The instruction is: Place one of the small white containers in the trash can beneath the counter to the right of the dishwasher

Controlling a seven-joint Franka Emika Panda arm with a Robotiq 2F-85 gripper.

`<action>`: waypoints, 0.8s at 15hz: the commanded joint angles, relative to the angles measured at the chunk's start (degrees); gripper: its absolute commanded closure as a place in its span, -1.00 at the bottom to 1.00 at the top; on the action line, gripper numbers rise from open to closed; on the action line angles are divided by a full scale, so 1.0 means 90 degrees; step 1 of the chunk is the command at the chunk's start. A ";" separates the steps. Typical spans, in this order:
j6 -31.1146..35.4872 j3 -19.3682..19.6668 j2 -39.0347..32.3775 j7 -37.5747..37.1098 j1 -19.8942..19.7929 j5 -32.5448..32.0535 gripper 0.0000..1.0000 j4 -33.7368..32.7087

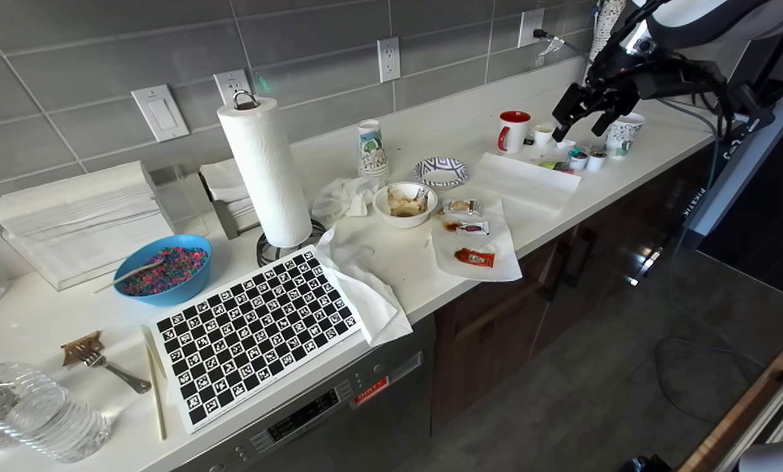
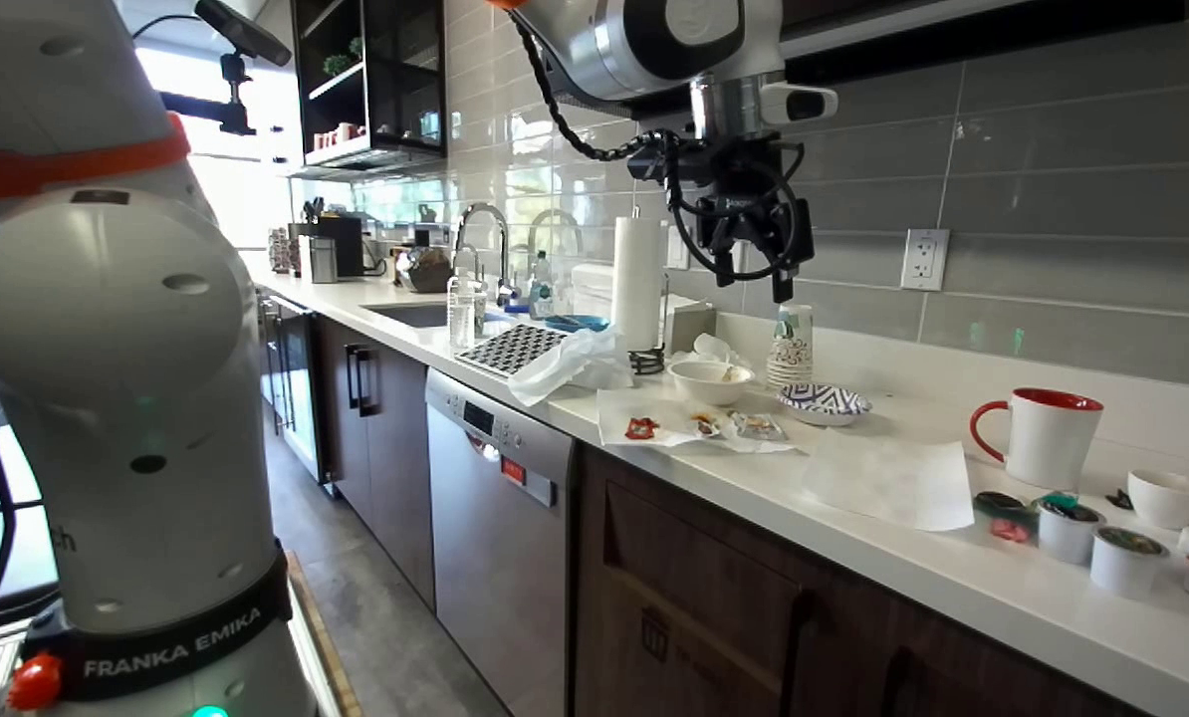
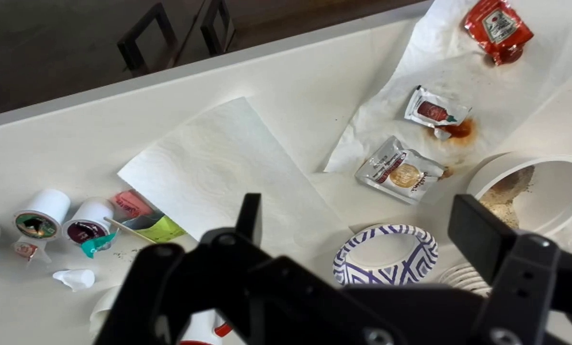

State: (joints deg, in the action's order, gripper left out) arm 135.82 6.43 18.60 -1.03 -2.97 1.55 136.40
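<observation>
Two small white containers (image 1: 596, 159) stand side by side on the counter (image 2: 784, 493). They show in an exterior view (image 2: 1127, 566) and at the left of the wrist view (image 3: 44, 206), one with a dark green top and one with a dark purple top. My gripper (image 3: 358, 215) is open and empty, with its fingers wide apart. It hangs well above the counter in an exterior view (image 2: 754, 284), apart from the containers. The grey dishwasher (image 2: 500, 568) has dark brown cabinet fronts (image 2: 694, 597) to its right. The trash can is out of view.
A white mug with red handle (image 2: 1053, 438) and a small white cup (image 2: 1164, 498) stand near the containers. A patterned plate (image 3: 386, 278), white bowl (image 3: 549, 206), stacked paper cups (image 1: 373, 154) and paper sheet (image 3: 223, 167) lie along the counter. A paper towel roll (image 1: 267, 174) stands further along.
</observation>
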 commanded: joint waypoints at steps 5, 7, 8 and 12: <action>0.0911 0.0375 -0.0679 0.0643 -0.0335 0.0026 -1.00 -0.0136; 0.1182 0.0591 -0.0944 0.0959 -0.0419 0.0132 -1.00 -0.0212; 0.1290 0.0695 -0.1056 0.1034 -0.0501 0.0142 -1.00 -0.0236; 0.1431 0.1010 -0.1475 0.1240 -0.0797 0.0182 -1.00 -0.0436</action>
State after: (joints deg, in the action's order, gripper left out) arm 147.69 14.34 8.79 8.11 -8.30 1.86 134.53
